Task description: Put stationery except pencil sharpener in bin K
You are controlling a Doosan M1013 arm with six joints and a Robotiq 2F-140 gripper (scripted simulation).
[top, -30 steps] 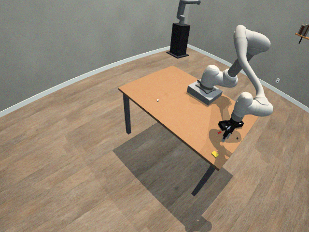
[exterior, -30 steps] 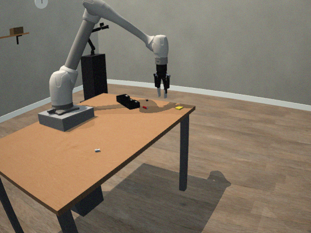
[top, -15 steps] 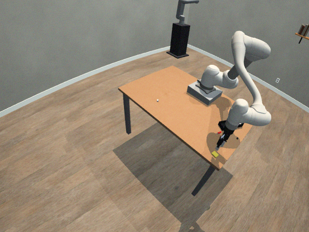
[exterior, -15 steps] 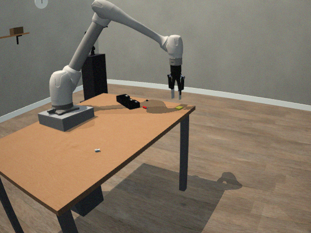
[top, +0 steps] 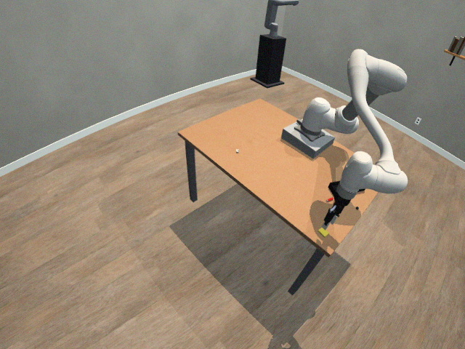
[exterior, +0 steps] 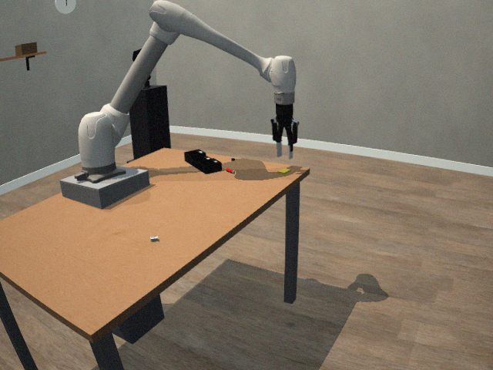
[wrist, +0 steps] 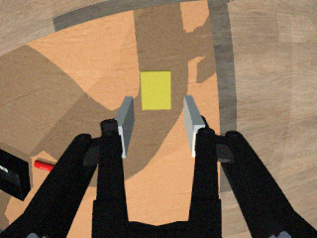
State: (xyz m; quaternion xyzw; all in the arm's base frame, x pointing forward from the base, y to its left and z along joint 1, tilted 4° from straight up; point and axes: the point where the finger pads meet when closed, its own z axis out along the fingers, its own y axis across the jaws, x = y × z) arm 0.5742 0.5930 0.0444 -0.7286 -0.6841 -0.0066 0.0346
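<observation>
A flat yellow pad (wrist: 157,90) lies near the table's corner; it also shows in the top and exterior views (top: 323,232) (exterior: 283,170). My gripper (wrist: 158,108) hangs above it, part open and empty, fingers pointing down (exterior: 285,150) (top: 325,224). A small red item (exterior: 229,170) lies on the table next to the black row of bins (exterior: 202,160); it shows at the left edge of the wrist view (wrist: 44,166). A small black dot-like item (top: 357,206) lies near the table's right edge. A small white and grey item (exterior: 154,238) (top: 237,150) lies far off towards the other end of the table.
The arm's grey base (exterior: 104,186) stands at the back of the table. The table's corner and edges are close to the yellow pad. A second arm on a black pedestal (top: 270,58) stands on the floor by the wall.
</observation>
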